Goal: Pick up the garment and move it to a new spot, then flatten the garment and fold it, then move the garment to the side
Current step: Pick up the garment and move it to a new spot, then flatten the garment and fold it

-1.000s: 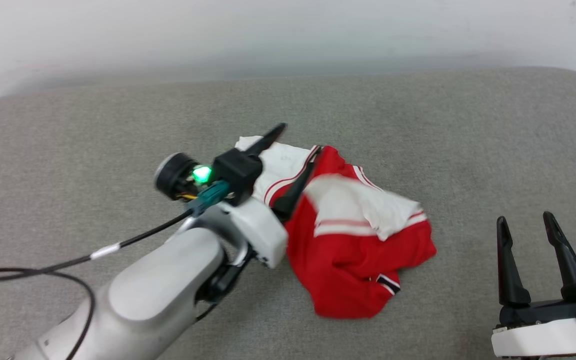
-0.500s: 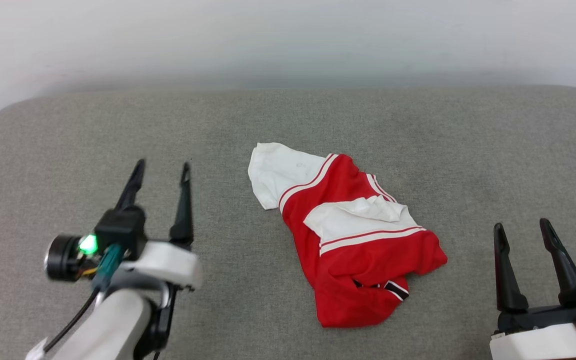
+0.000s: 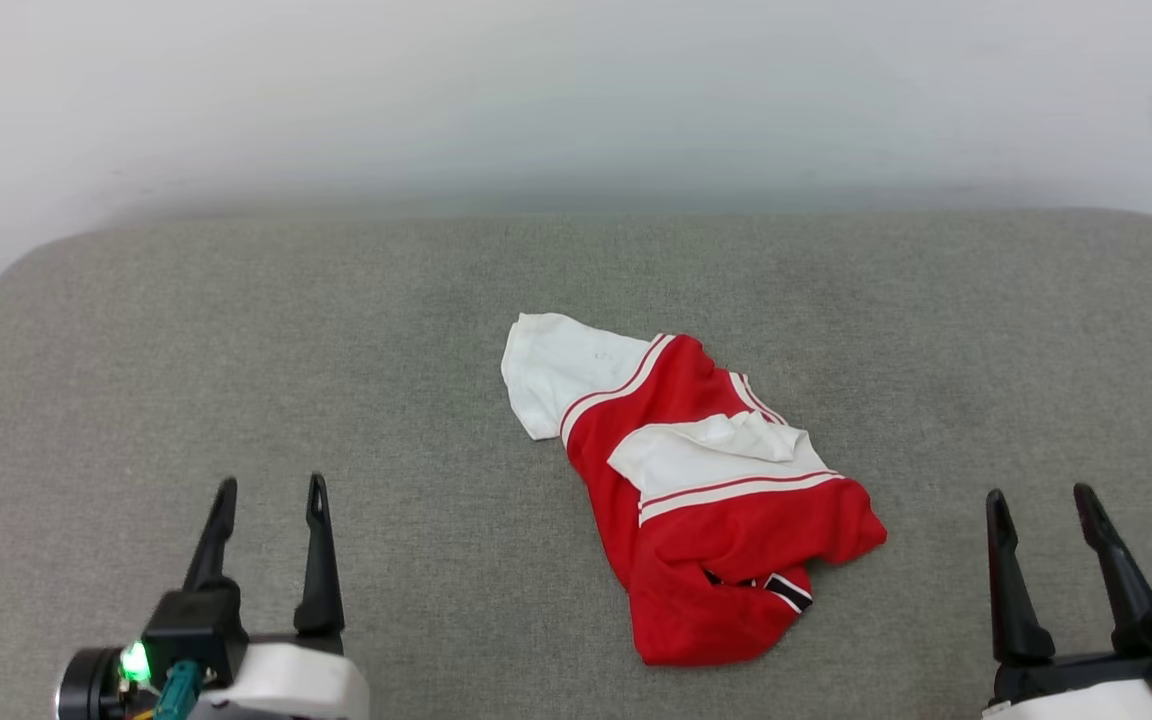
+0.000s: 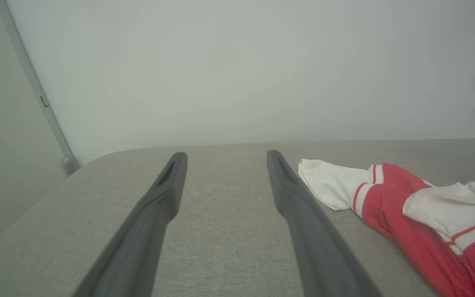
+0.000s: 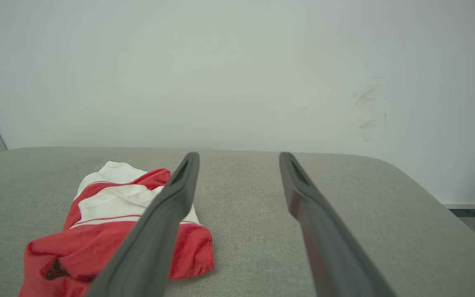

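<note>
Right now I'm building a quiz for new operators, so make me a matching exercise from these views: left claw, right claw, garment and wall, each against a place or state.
Column one:
1. left claw
2. right claw
3. garment
4. wall

Column two:
a. crumpled, in the middle of the grey surface
b. open, lower right of the head view
c. pale, behind the grey surface
d. open, lower left of the head view

Pairs: 1-d, 2-b, 3-a, 4-c
</note>
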You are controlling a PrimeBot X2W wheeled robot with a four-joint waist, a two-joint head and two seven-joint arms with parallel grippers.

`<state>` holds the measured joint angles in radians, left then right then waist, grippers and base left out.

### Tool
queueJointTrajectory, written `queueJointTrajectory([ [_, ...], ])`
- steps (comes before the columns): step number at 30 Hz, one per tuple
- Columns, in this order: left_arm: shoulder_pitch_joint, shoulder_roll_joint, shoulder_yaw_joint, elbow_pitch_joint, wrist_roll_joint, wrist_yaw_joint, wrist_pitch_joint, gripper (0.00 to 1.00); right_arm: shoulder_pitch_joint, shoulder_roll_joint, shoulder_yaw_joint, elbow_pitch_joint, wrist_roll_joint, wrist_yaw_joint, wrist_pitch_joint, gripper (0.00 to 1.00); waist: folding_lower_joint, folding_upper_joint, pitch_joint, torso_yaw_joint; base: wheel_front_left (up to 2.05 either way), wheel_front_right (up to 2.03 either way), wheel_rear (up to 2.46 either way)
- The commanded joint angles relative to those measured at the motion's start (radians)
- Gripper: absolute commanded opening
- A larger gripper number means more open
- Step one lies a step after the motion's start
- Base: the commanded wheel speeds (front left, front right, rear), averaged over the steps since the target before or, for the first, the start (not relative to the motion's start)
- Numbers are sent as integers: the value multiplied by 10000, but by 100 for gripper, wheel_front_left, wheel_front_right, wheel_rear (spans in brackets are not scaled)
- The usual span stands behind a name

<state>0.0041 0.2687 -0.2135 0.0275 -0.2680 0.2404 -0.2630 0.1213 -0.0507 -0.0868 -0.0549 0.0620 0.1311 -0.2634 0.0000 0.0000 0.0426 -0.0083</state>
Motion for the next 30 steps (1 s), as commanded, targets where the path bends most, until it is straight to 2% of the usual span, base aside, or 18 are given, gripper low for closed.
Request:
queueJointTrajectory([
  [1,176,-87,104,-4,83,-106,-25,100,139,9,32,50,16,-7,-21,100,0,0,-83,5,0,0,0],
  [6,803,-706,728,57,567,-864,-25,100,381,7,101,151,299,-7,-21,100,0,0,-321,-4,0,0,0],
  [12,1234,-1266,1236,151,1128,-1467,-25,100,615,7,229,296,701,-7,-20,100,0,0,-472,-48,0,0,0],
  [19,1495,-1673,1658,238,1553,-1943,-26,100,756,7,303,370,892,-7,-20,100,0,0,-558,-54,0,0,0],
  [30,1140,-1857,2090,538,1982,-2409,-26,100,678,7,319,278,858,-7,-20,100,0,0,-497,-18,0,0,0],
])
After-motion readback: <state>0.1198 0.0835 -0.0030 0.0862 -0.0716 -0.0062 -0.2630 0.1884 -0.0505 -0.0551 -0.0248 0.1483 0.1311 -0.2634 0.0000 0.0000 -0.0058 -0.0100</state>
